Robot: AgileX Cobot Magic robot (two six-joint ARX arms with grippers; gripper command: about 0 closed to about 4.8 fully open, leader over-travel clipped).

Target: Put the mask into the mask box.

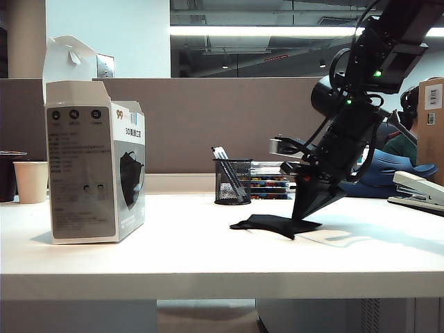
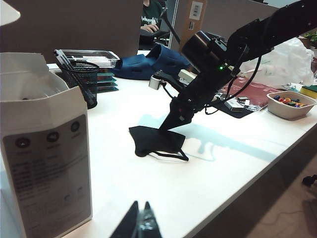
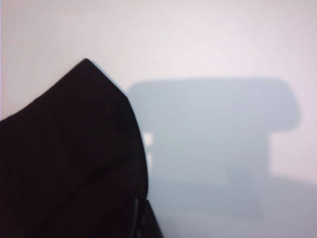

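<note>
The mask point(image 1: 267, 223) is a flat piece of black fabric lying on the white table, right of centre; one thin ear loop point(image 2: 168, 156) trails off it toward the table's front. My right gripper point(image 1: 297, 218) points steeply down with its tips on the mask's right edge, shut on the fabric point(image 2: 166, 126). In the right wrist view the mask point(image 3: 64, 163) fills much of the picture, with the closed fingertips point(image 3: 141, 225) at its rim. The mask box point(image 1: 94, 173) stands upright at the left, its white top flaps open point(image 2: 44, 148). My left gripper point(image 2: 141, 210) hangs shut and empty beside the box.
A black mesh pen holder point(image 1: 232, 182) stands behind the mask, and a paper cup point(image 1: 30, 182) sits left of the box. A stapler point(image 1: 420, 191) and a brown carton point(image 1: 431, 118) are at the far right. A bowl of small items point(image 2: 290, 104) sits near the table's front edge.
</note>
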